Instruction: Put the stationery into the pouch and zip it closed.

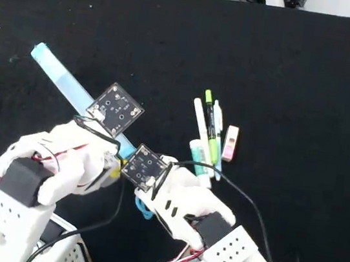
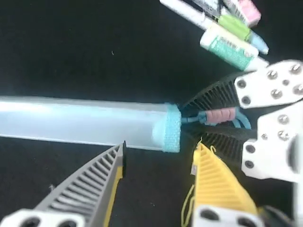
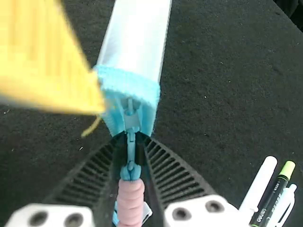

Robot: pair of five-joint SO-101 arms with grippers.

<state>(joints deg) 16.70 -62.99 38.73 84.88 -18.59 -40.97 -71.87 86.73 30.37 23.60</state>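
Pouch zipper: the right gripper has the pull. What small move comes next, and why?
Probably close the left gripper on the pouch end: its jaws stand open there, the right gripper pinches the zipper pull, and the pens lie outside.

You have the right gripper [image 3: 129,142] pinched on the zipper pull [image 3: 129,118] at the pouch's [image 3: 138,42] blue end, a yellow finger [image 3: 42,61] just beside it and pens [image 3: 266,194] well apart.

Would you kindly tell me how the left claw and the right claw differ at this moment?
The left claw is open; the right claw is shut on the zipper pull. The left claw is partly yellow; the right claw is black. Both sit at the pouch's zipper end.
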